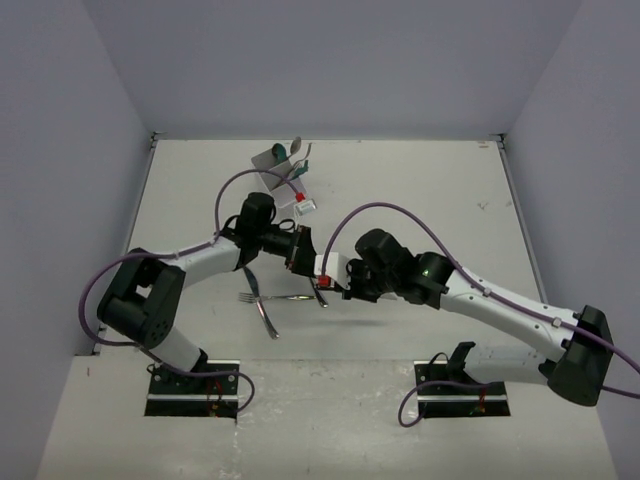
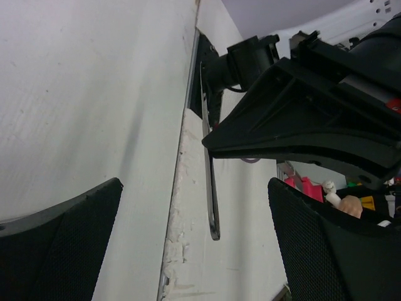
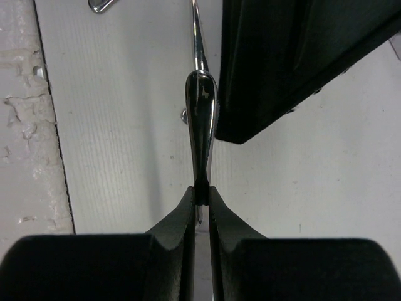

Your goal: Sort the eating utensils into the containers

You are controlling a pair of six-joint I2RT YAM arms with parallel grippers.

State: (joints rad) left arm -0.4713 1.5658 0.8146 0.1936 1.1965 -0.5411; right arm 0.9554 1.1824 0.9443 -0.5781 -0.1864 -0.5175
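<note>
Eating utensils (image 1: 262, 305) are being sorted on a white table (image 1: 420, 200), seen from above, with two robot arms reaching in from the near edge. The left arm (image 1: 200, 257) and right arm (image 1: 500, 308) meet near the table's middle, wrists close together.

At the far side, left of centre, stands the white organiser (image 1: 270, 158). A silver spoon (image 1: 296, 148) and a teal piece (image 1: 280, 152) already stick out of it. A silver fork (image 1: 255, 297) and knife (image 1: 266, 318) lie crossed on the table beside the left arm, well apart from the organiser.

The right gripper (image 3: 200, 195) is pinched almost closed on one end of a slim shiny metal utensil (image 3: 200, 125). It is seen edge-on, so whether it is a fork, knife or spoon cannot be told. The left gripper (image 2: 194, 207) is spread as wide as it goes and holds nothing. Its two dark fingers (image 2: 62, 244) stand either side of that utensil's free end without touching it.

This looks like a hand-over partway through: the right arm offers the piece and the left is placed to take it. Next, the left claw would need to close squarely on the thin shaft before the right lets go, then carry it to the matching compartment. The shaft is narrow and smooth, so an off-centre pinch could let it twist or slip.
</note>
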